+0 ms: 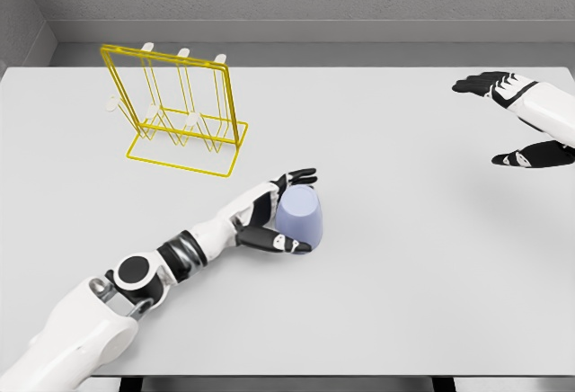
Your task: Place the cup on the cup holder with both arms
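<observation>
Left hand point(280, 214): curling fingers around lavender cup point(298, 215), which is sitting mid-surface point(395, 275). Cup: probably light, rigid, smooth-walled, likely slippery; gripping around the sidewall is suiting it best. Right hand point(517, 120): hovering spread, holding nothing. Yellow wire cup holder point(180, 109): standing far left.

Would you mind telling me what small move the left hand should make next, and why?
Probably close the fingers and lift. The left hand already brackets the lavender cup, fingers above and thumb below it, and the cup seems to rest on the white table, well short of the yellow wire cup holder. The right hand is open at the far right.
</observation>
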You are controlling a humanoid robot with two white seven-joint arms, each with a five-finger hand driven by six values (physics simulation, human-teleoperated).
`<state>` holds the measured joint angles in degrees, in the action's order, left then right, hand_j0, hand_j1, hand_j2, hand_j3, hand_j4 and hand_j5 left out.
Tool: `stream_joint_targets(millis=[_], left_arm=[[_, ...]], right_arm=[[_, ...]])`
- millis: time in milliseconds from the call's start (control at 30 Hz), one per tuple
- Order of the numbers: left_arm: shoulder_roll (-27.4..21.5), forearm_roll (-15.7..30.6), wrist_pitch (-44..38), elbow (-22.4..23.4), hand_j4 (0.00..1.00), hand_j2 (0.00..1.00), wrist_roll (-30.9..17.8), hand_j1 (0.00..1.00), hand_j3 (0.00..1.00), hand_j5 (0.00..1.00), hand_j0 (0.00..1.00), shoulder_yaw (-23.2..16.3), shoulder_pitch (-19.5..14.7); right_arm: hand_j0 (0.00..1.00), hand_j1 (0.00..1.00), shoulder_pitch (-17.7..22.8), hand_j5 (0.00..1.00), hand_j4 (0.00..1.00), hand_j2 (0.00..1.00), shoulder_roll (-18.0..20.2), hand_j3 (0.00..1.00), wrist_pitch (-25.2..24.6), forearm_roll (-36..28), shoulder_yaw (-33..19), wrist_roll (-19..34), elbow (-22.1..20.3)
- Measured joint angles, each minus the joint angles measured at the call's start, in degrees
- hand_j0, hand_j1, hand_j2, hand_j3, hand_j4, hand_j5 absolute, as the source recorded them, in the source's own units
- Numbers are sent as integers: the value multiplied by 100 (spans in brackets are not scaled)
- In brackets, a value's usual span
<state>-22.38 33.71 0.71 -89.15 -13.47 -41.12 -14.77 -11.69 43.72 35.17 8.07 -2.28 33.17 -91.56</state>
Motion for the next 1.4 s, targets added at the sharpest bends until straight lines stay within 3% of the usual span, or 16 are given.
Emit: stream_joint_targets(millis=[33, 67, 133, 633, 900, 1100, 1400], left_arm=[[13, 1, -9, 1, 77, 77, 1, 77, 77, 77, 77, 2, -9], [24, 4, -6, 5, 70, 70, 2, 70, 70, 70, 70, 7, -9], [37, 7, 1, 10, 68, 68, 2, 68, 68, 68, 68, 15, -9], [28, 40, 36, -54, 68, 68, 2, 68, 68, 68, 68, 259, 0], [-28, 74, 45, -503, 68, 68, -7, 68, 68, 68, 68, 602, 308], [-297, 221, 51, -795, 68, 68, -5, 68, 68, 68, 68, 787, 325], [-376, 277, 67, -875, 63, 63, -6, 63, 63, 63, 63, 946, 316]], right_arm=[[100, 100, 0, 100, 100, 100, -1, 100, 0, 0, 0, 0, 0], [100, 100, 0, 100, 100, 100, 0, 100, 0, 0, 0, 0, 0], [100, 100, 0, 100, 100, 100, -2, 100, 0, 0, 0, 0, 0], [100, 100, 0, 100, 100, 100, -5, 100, 0, 0, 0, -1, 7], [100, 100, 0, 100, 100, 100, -5, 100, 0, 0, 0, -1, 8], [100, 100, 0, 100, 100, 100, -5, 100, 0, 0, 0, -1, 9], [100, 100, 0, 100, 100, 100, -6, 100, 0, 0, 0, -1, 4]])
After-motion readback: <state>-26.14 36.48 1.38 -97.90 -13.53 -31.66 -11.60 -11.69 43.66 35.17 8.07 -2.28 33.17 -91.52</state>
